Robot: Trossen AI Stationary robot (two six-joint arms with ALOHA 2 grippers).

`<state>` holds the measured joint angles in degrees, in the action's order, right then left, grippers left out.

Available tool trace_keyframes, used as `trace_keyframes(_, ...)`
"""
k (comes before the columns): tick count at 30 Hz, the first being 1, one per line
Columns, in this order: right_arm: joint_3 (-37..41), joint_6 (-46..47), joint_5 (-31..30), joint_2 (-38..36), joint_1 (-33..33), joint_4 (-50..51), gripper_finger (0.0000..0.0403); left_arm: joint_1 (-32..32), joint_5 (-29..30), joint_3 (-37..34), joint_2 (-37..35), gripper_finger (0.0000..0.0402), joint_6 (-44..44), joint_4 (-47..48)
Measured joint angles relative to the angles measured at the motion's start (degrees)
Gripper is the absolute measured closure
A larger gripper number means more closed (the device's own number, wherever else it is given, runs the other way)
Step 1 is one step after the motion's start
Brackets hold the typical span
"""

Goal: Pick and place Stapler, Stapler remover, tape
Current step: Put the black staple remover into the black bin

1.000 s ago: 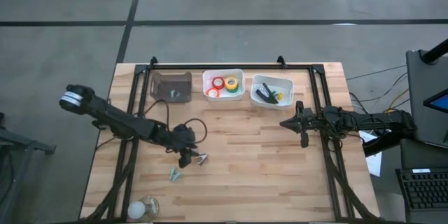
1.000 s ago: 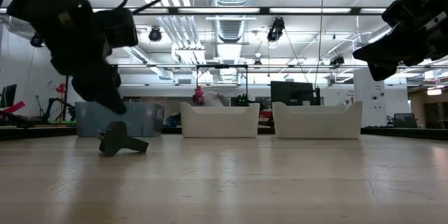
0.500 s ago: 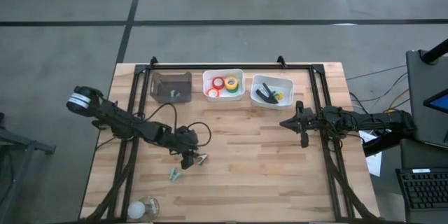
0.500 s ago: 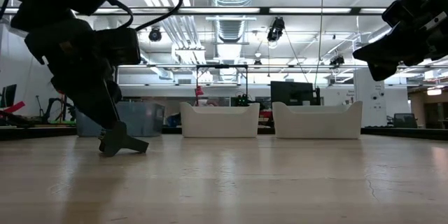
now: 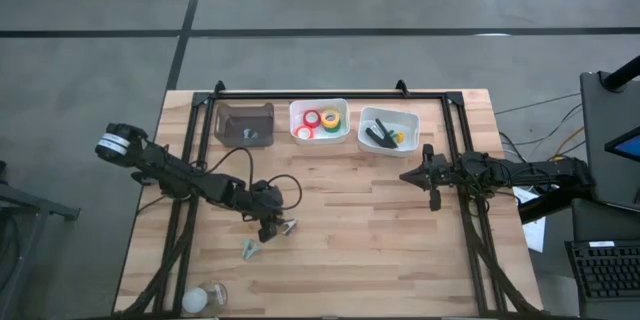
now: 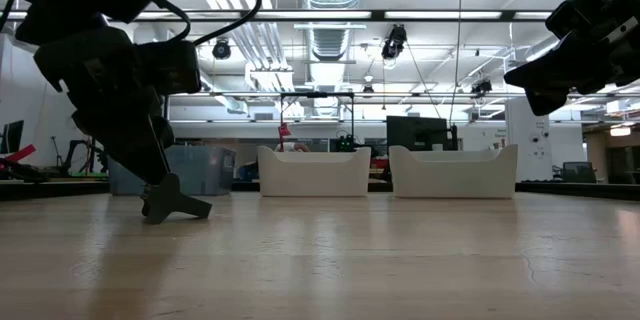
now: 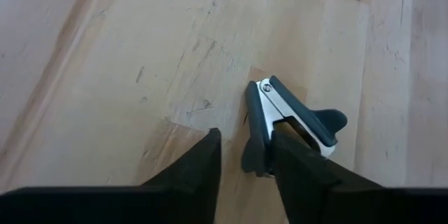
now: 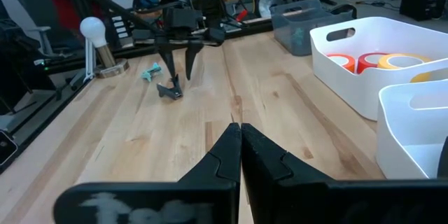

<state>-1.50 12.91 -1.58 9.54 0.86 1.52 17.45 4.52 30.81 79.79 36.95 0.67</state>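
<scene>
The stapler remover [image 7: 290,127] lies on the wooden table [image 5: 380,250], left of centre, a dark claw-shaped tool with a silver inner jaw. The left gripper [image 7: 245,157] is lowered over it with fingers spread; one finger [image 7: 297,168] rests against the remover's body and the other finger [image 7: 203,161] stands apart on bare wood, so the remover is not yet clamped. In the low view the remover [image 6: 172,200] sits flat on the table surface directly under the left gripper [image 6: 150,165].

The stapler [image 5: 378,135] lies in the right-hand white bin [image 5: 400,115] at the far edge of the table, beside a yellow item that cannot be identified. The tape [image 5: 320,121], red, green and yellow rolls, sits in the middle white bin [image 5: 343,105]. A dark grey bin [image 5: 243,123] stands just left of the white bins.

Near the remover, toward the front edge, lies a small teal object [image 5: 249,249]. A light bulb [image 5: 196,299] lies at the front left corner.

The right gripper [image 5: 412,175] hangs above the table on the right side, near the stapler's bin, with fingers pressed together and holding nothing, as the right wrist view [image 8: 240,147] confirms.
</scene>
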Motion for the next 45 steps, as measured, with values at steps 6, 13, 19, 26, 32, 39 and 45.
trace_keyframes(6,0.00,0.00,-0.02,0.00,0.01,0.00,0.0394,-0.07,-0.38,0.00,0.00,0.0345,-1.11,-0.51)
trace_keyframes(13,0.00,0.00,-0.02,0.00,-0.01,0.00,0.0394,-0.35,0.50,0.00,0.00,0.0390,-4.33,-1.73)
trace_keyframes(19,0.00,-0.01,-0.02,0.00,0.00,0.00,0.0394,-1.04,2.48,0.00,-0.53,0.0394,-6.07,-1.54)
trace_keyframes(26,0.00,-0.02,-0.02,0.00,0.00,0.00,0.0394,-1.38,8.30,-0.07,-2.82,0.0392,-8.81,-0.45)
trace_keyframes(32,0.00,-0.01,-0.01,0.00,0.01,0.00,0.0394,-1.79,29.11,-0.07,-8.14,0.0397,-11.22,2.53)
trace_keyframes(39,0.00,0.00,-0.02,0.00,-0.01,0.00,0.0394,-1.88,54.40,-0.09,-15.27,0.0389,-9.20,7.85)
trace_keyframes(45,0.00,0.00,-0.02,0.00,-0.01,0.00,0.0394,-4.23,75.38,-0.11,-20.85,0.0392,-5.75,12.45)
